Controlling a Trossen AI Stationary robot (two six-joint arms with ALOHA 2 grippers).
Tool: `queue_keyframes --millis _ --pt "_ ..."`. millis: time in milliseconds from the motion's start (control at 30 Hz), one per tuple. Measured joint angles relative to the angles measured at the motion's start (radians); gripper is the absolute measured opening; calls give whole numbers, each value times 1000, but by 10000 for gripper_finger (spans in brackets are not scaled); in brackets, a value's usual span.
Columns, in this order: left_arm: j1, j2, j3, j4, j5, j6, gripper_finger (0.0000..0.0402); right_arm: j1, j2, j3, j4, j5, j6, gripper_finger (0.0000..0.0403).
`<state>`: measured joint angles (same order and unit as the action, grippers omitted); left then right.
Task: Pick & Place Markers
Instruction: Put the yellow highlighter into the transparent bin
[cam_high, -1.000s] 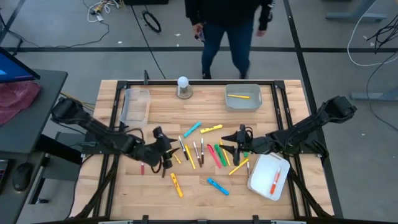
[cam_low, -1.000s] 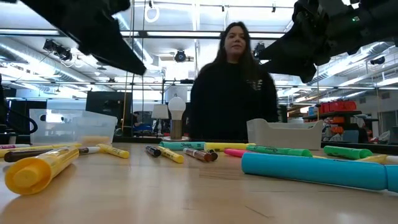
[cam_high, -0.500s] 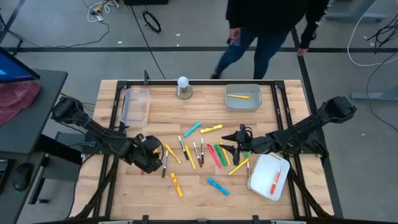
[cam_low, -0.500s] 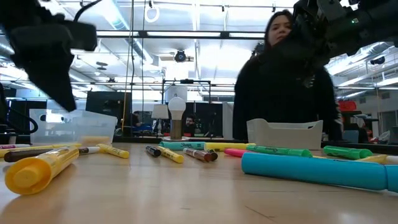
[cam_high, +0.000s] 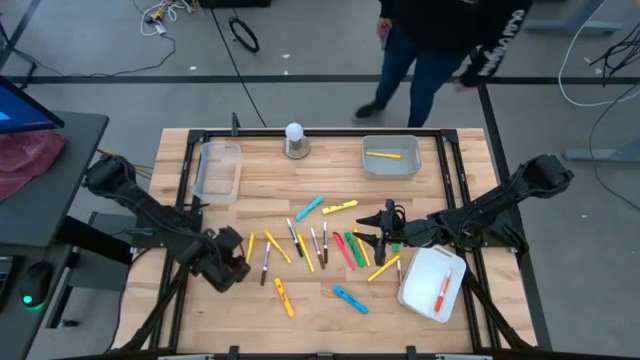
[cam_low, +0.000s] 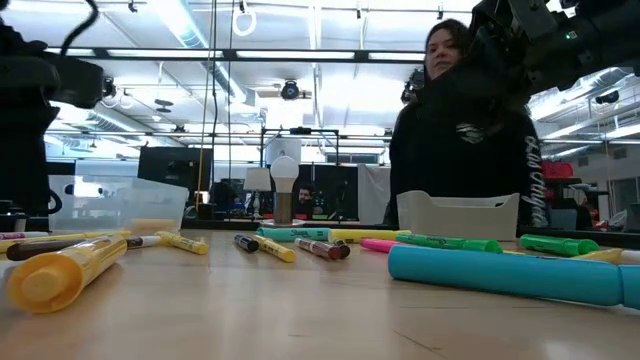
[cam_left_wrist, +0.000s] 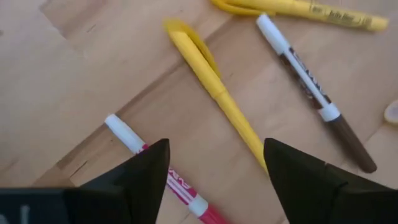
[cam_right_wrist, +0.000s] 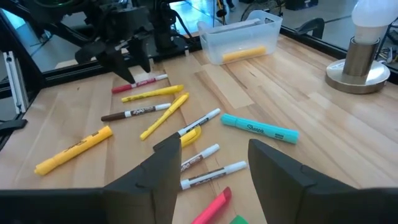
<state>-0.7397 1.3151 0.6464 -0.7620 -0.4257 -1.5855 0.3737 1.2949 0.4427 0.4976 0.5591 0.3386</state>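
Note:
Markers in yellow, green, light blue, red and brown lie scattered on the middle of the table (cam_high: 320, 240). My left gripper (cam_high: 232, 262) hangs open above the group's left end. In the left wrist view its fingers (cam_left_wrist: 216, 152) stand on either side of a yellow marker (cam_left_wrist: 214, 87), apart from it. A red marker with a white cap (cam_left_wrist: 155, 168) lies by one finger and a brown marker (cam_left_wrist: 314, 99) farther off. My right gripper (cam_high: 374, 232) waits open above the green markers (cam_high: 352, 248), and its wrist view (cam_right_wrist: 211, 149) looks over white-bodied markers (cam_right_wrist: 199, 155) and a light blue one (cam_right_wrist: 258, 129).
A clear tray (cam_high: 218, 170) at far left is empty. A grey tray (cam_high: 390, 158) at far right holds a yellow marker. A white tray (cam_high: 432, 283) at near right holds an orange marker. A white light bulb on a round base (cam_high: 294, 140) stands at the far edge. A person (cam_low: 470, 140) is behind the table.
My left gripper has moved toward the table's near-left, off the markers it hung over, and has turned to point down at the table. A yellow and a brown marker that it covered now show. The person behind the table has walked to the right.

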Motion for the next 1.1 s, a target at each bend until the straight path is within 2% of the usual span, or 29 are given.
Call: queue_keyframes --millis 100,333,500,567,667,800,967,1100 --pt "-33 0 0 -22 -24 -85 283 0 0 0 -4 0 -1 190" --pt "-70 0 0 -133 26 -262 280 -1 0 0 -7 0 -15 190" --pt "-70 0 0 -108 -7 -266 280 -2 0 0 -7 1 -14 190" --pt "-70 0 0 -51 -51 -229 280 -2 0 0 -7 1 -14 190" --pt "-57 0 0 87 -164 -103 280 -3 0 0 -7 1 -15 190" --pt "19 4 0 278 -149 116 279 -12 0 0 -7 0 -15 190" --pt "108 57 2 595 -41 678 279 -23 0 0 -7 1 -15 190" --pt "152 126 3 781 56 1102 279 -33 0 0 -7 0 -15 190"
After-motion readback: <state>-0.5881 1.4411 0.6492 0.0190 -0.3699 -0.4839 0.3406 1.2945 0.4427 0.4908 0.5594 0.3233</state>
